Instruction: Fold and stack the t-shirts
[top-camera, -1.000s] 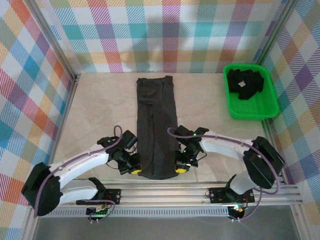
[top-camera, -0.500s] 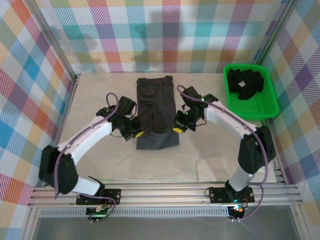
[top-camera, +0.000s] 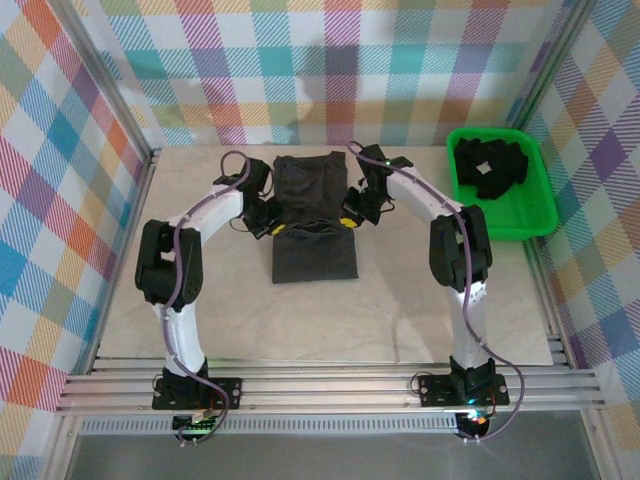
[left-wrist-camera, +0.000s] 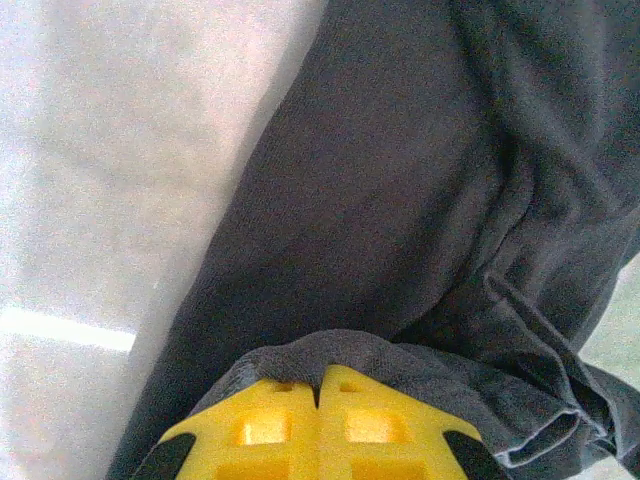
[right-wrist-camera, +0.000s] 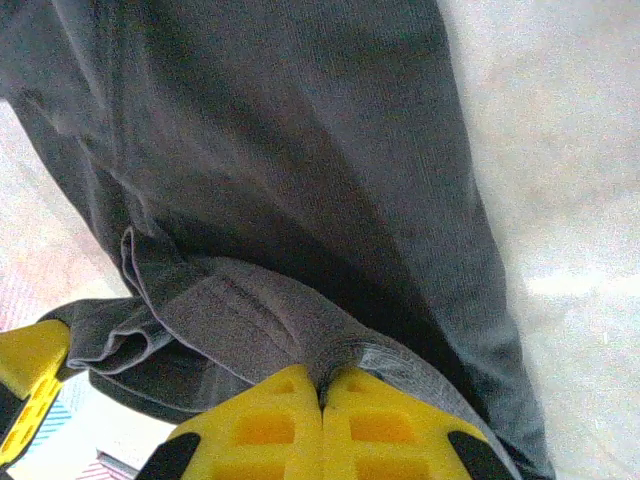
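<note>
A dark charcoal t-shirt (top-camera: 312, 225) lies in a narrow strip in the middle of the table, its near end doubled back over the far part. My left gripper (top-camera: 275, 228) is shut on the left corner of that lifted hem, and my right gripper (top-camera: 348, 222) is shut on the right corner. In the left wrist view the yellow fingertips (left-wrist-camera: 322, 385) pinch a fold of the t-shirt (left-wrist-camera: 400, 200). Cloth of the t-shirt (right-wrist-camera: 280, 170) is likewise pinched between the yellow tips of the gripper (right-wrist-camera: 322, 385) in the right wrist view. More dark t-shirts (top-camera: 490, 166) lie crumpled in the bin.
A bright green plastic bin (top-camera: 520, 222) stands at the back right of the beige table (top-camera: 200, 300). Checked walls close in the back and both sides. A metal rail (top-camera: 330, 385) runs along the near edge.
Both grippers have carried the shirt's near hem away from the near edge toward the back, folding the long strip over itself. The arms now reach far out.
</note>
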